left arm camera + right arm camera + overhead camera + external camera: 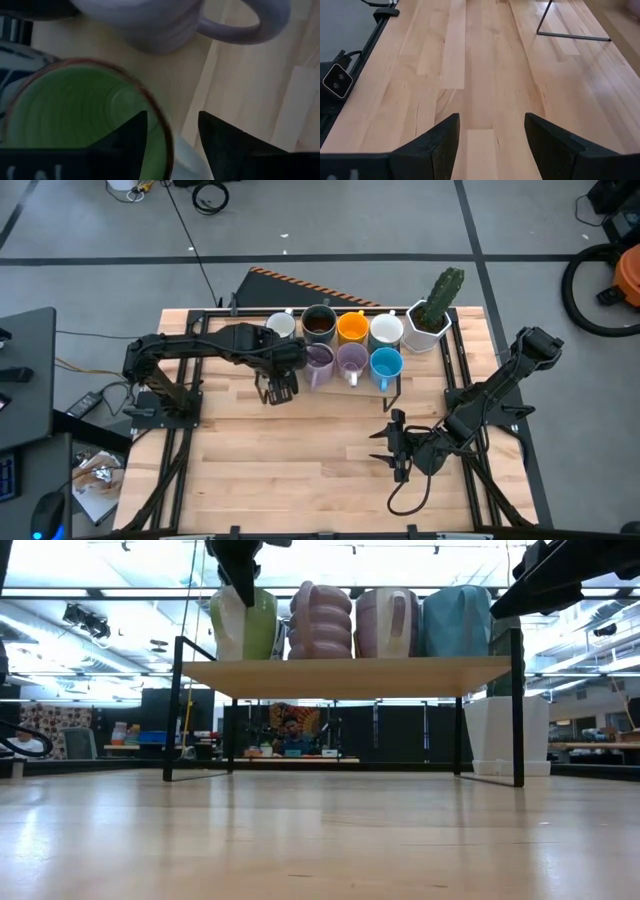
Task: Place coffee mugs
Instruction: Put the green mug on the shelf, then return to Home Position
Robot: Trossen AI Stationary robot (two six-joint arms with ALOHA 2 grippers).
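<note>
High: left gripper (280,387) is sitting over the shelf's (395,385) left end, right where the green mug goes; the mug itself is hidden under it. Right gripper (396,442) is waiting well apart over the bare desk (300,470), fingers spread.

Low: green mug (243,624) is standing upright on the shelf, just beside the lavender mug (322,620); a dark finger is hanging in front of its wall.

Left wrist: fingers (125,137) are spreading, straddling the green rim, one inside. Mug directly beneath; clearing means lifting straight up.
</note>
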